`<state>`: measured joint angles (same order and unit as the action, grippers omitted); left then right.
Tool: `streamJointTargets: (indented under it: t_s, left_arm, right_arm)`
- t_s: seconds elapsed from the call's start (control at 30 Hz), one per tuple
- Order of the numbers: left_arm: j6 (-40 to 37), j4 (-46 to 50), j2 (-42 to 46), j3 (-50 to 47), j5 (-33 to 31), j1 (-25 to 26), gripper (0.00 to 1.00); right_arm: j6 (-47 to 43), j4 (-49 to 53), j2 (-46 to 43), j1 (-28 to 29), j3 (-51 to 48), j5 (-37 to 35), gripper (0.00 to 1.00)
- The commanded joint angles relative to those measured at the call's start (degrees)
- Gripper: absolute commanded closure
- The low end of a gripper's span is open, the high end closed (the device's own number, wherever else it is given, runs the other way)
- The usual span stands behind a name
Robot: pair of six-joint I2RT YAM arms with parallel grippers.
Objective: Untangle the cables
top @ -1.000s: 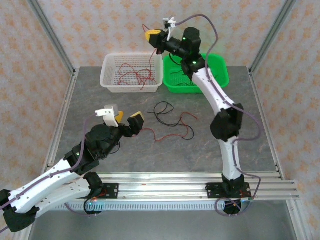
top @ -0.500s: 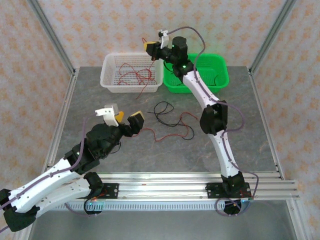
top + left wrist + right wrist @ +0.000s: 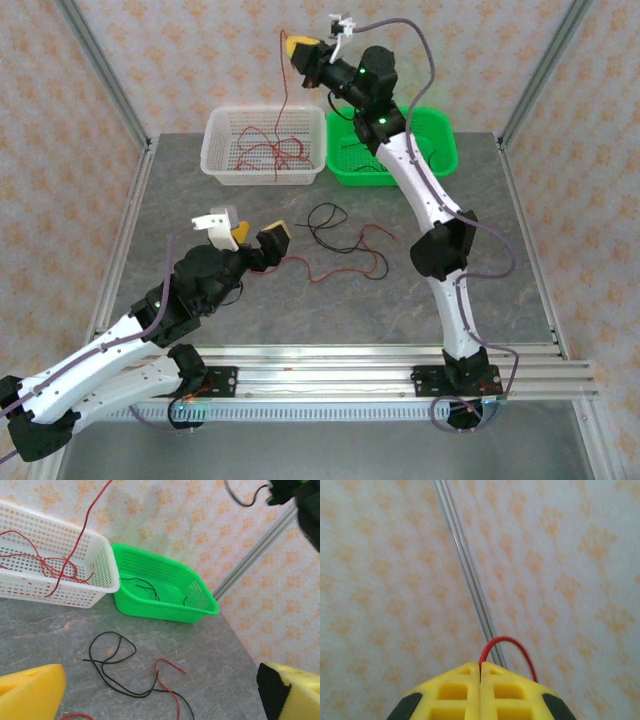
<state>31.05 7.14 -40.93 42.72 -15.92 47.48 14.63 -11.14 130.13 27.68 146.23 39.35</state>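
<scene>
Roughly halfway, I'm guessing: right gripper (image 3: 480, 675) pinching red wire (image 3: 506, 638), dangling it over white basket (image 3: 262, 178) holding reds (image 3: 50, 566); black wires (image 3: 145, 585) sitting in green basket (image 3: 160, 611); red-black tangle (image 3: 159, 677) lying on desk (image 3: 200, 200); left gripper (image 3: 256, 238) hovering nearby, wide open.

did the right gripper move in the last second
Yes. In the top view the right gripper, shut on a red wire, has gone up, farther above the far rim of the white basket.
</scene>
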Motion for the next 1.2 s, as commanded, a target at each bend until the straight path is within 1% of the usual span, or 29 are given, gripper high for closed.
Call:
streamJointTargets:
  t_s: [0.0,0.1,0.17,0.27,0.43,0.53,0.63,0.7,0.77,0.8,0.83,0.87,0.97,1.03,1.1,1.17]
  left_arm:
    - [-0.8,1.6,1.0,1.7,-1.0,-0.4,0.01]
    - [-0.9,1.7,1.0,1.7,-0.9,-0.4,0.01]
    - [-1.0,1.7,1.0,1.8,-0.9,-0.4,0.01]
    - [-1.2,2.0,1.0,2.2,-0.9,-0.5,0.01]
    - [-1.5,2.8,0.9,3.0,-2.4,-0.4,0.01]
    - [-1.6,3.4,0.9,3.1,-3.6,-0.4,0.01]
    - [-1.1,4.8,0.8,3.0,-5.9,-0.5,0.01]
    - [0.6,6.9,0.7,3.3,-9.0,-0.6,0.02]
    - [2.2,9.5,0.4,4.0,-11.3,-1.1,0.02]
    - [2.2,10.7,0.4,4.3,-12.0,-1.6,0.03]
    - [4.1,11.7,0.4,4.8,-12.3,-2.1,0.03]
    - [4.4,12.6,0.5,5.3,-12.4,-2.6,0.03]
    - [4.2,14.6,0.8,6.9,-12.4,-4.3,0.04]
    - [3.6,15.5,0.8,8.2,-12.3,-5.2,0.04]
    - [2.9,15.8,0.7,9.5,-12.2,-5.7,0.04]
    - [1.5,15.9,0.5,10.6,-12.2,-6.1,0.04]
  right_arm:
    - [1.6,-6.2,-1.7,-0.2,1.6,-3.5,1.00]
    - [1.0,-7.7,-0.3,-0.3,2.3,-6.2,1.00]
    - [1.1,-7.8,1.3,-0.3,4.2,-6.7,1.00]
    - [2.6,-9.2,2.0,-0.3,6.2,-5.7,1.00]
    - [6.6,-11.2,-0.8,0.5,5.7,-2.9,1.00]
    - [6.9,-7.9,-2.8,1.9,4.4,-0.3,1.00]
    - [3.7,-0.1,-5.4,4.3,1.2,0.6,1.00]
    - [-0.1,5.0,-8.5,6.6,-4.0,-0.1,1.00]
    - [-3.9,7.1,-13.1,9.2,-12.5,-2.7,1.00]
    - [-5.5,6.5,-16.4,10.7,-19.9,-4.7,1.00]
    - [-6.5,4.7,-19.4,11.9,-26.4,-6.6,1.00]
    - [-6.9,2.0,-22.9,13.1,-34.2,-8.1,1.00]
    - [-4.2,-5.8,-31.3,14.7,-53.7,-10.7,1.00]
    - [-1.5,-10.0,-35.7,14.8,-63.6,-11.1,1.00]
    - [0.6,-13.1,-39.2,14.9,-71.2,-11.6,1.00]
    - [1.6,-13.7,-42.2,14.9,-75.3,-11.9,1.00]
